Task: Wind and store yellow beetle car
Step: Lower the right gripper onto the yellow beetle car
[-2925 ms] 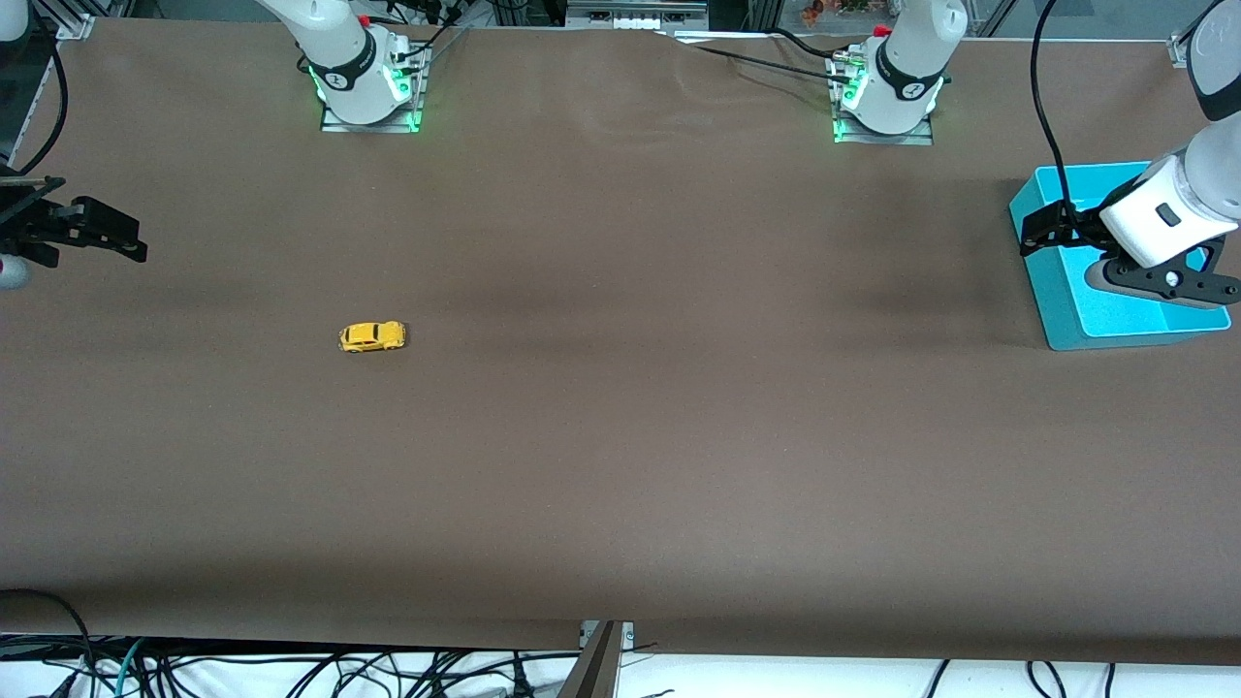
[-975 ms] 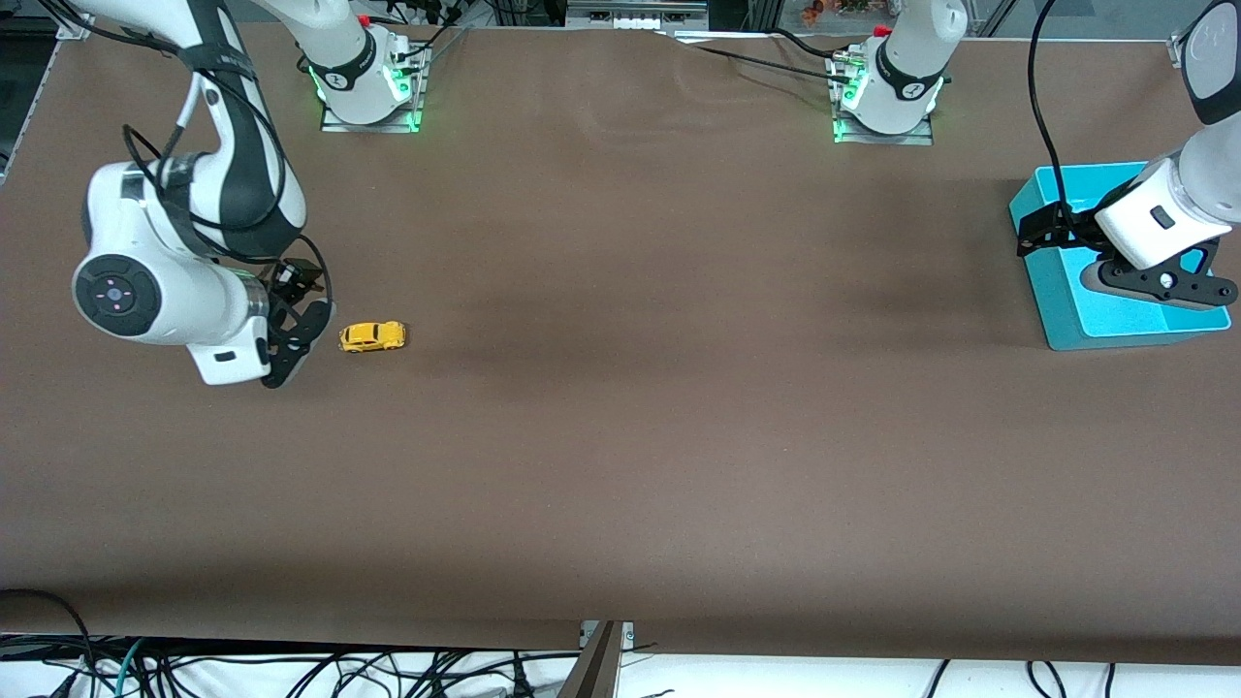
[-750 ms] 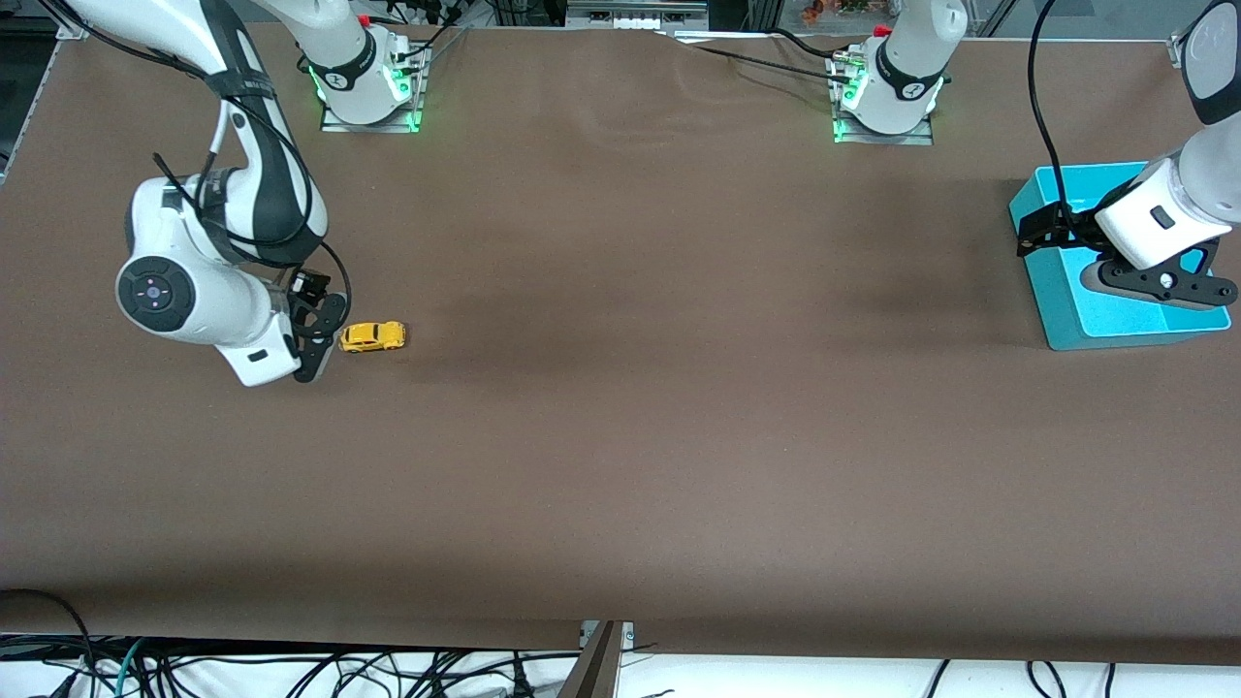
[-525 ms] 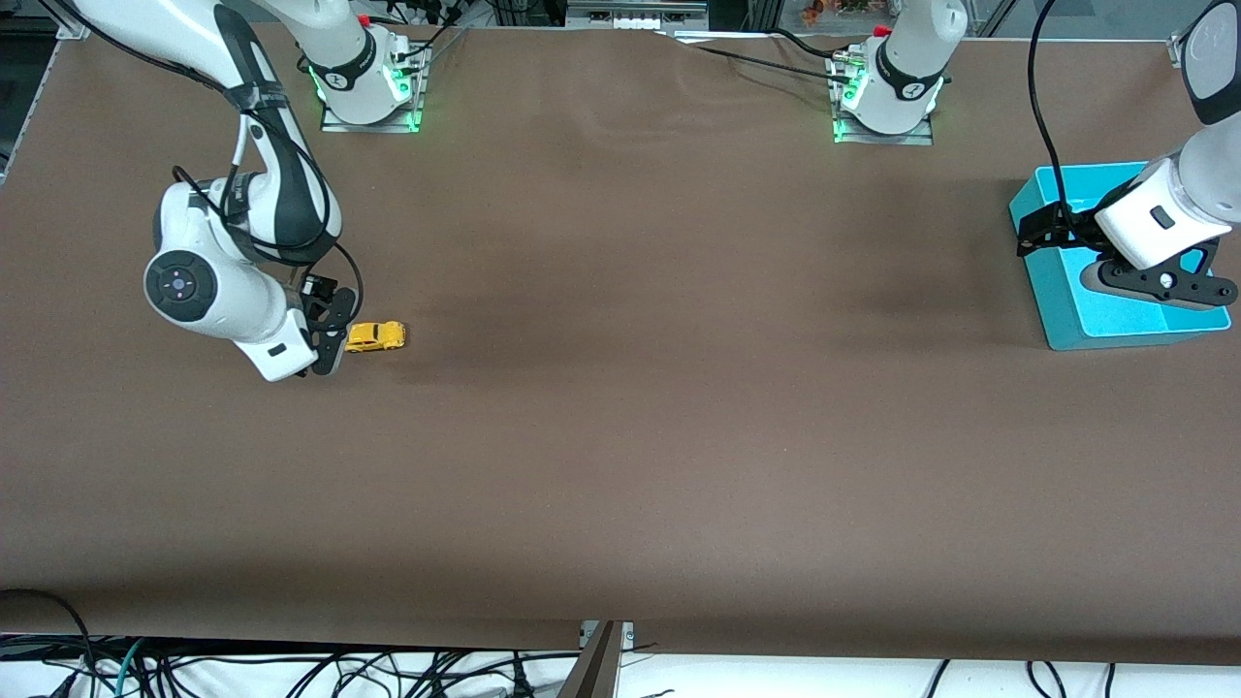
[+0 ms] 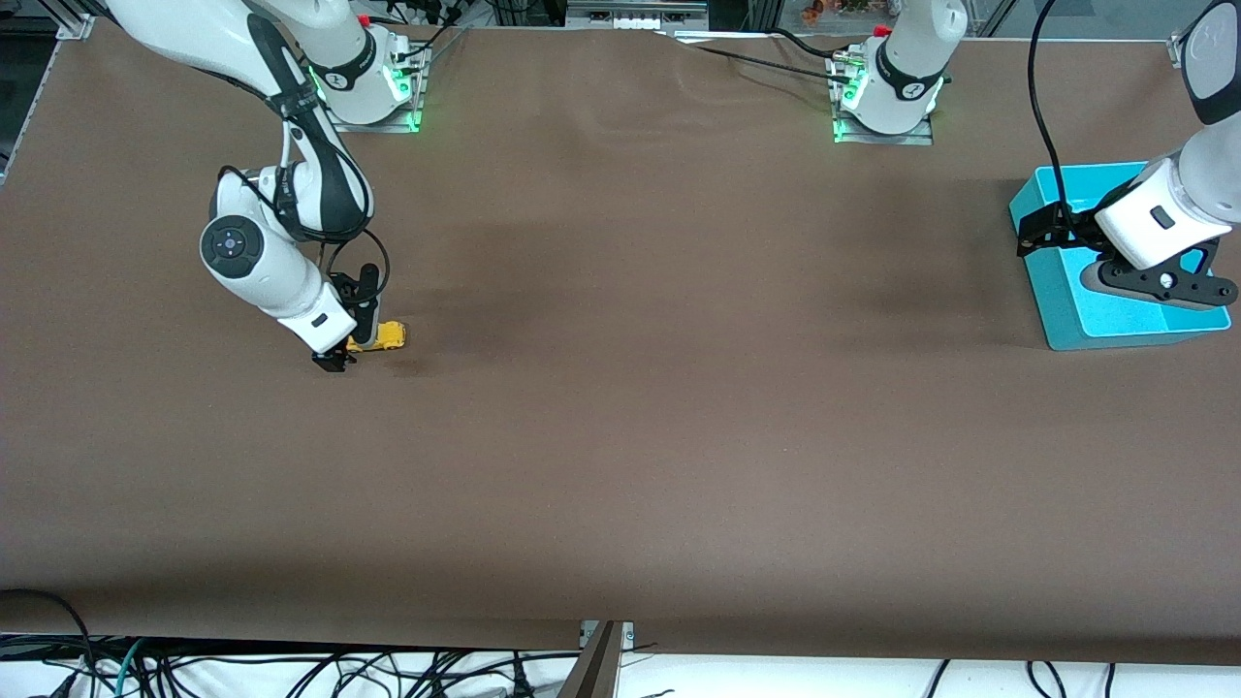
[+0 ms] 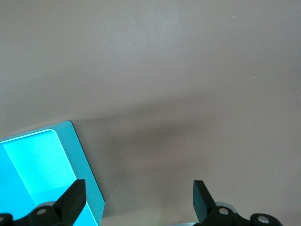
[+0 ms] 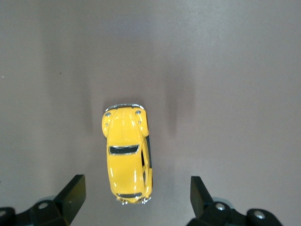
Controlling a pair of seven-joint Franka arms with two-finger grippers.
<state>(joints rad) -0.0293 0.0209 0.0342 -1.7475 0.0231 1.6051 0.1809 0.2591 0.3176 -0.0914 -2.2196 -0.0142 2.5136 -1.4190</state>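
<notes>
Yellow beetle car (image 7: 127,154) sits on its wheels on the brown tabletop (image 5: 620,436), toward my right arm's end. Seen from my right wrist, it lies lengthwise between my two fingers, closer to one of them, touching neither. Dark windows and chrome bumpers show; the body is whole and upright.

My right pincer (image 5: 351,341) is directly over the car, pointing down, fingers (image 7: 70,195) spread wide with tabletop showing on either side of the car. Nothing is gripped. In the front view my right wrist hides most of the car; only one yellow end pokes out from under the pincer, on the side toward the left arm's end. My fingertips do not reach the tabletop.

My left pincer (image 5: 1042,233) waits at the left arm's end of the tabletop, well apart from the car. It hangs over the rim of a turquoise bin (image 5: 1066,310), fingers (image 6: 75,200) wide apart and holding nothing. From the left wrist, one corner of the bin (image 6: 33,160) lies under one finger, with bare tabletop under the other. The bin's inside, as far as it shows, is plain turquoise.
</notes>
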